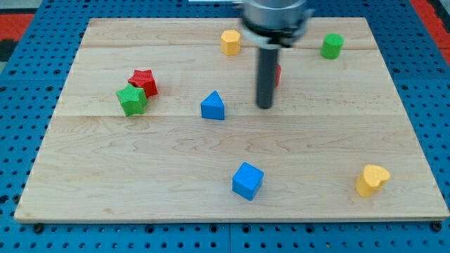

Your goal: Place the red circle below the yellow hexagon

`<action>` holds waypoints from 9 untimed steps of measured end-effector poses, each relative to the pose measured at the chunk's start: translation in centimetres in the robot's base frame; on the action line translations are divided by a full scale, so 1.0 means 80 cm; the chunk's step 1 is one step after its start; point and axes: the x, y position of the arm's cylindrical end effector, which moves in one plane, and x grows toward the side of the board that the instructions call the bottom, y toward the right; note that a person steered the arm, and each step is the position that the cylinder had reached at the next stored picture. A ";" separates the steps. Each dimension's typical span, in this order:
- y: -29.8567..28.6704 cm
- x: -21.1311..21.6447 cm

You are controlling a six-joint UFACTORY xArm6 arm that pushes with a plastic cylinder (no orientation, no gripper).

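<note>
Where the board [105, 176] starts on the view's left, a green star [131, 100] & a red star [143, 81] sit touching. Next is a blue triangle [213, 106], w/ a blue cube [247, 180] lower down. A yellow hexagon [230, 42] sits near the top. My tip [264, 107] is just right of the triangle. No hand here, just a rod. The red circle [278, 73] peeks out behind the rod, mostly hidden, below & right of the hexagon. Far right: a green block [332, 46] up top, a yellow heart [372, 180] low.

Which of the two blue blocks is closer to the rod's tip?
The blue triangle, just to the view's left of my tip. The blue cube sits far lower, toward the view's bottom.
</note>
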 end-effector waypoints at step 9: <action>-0.021 -0.049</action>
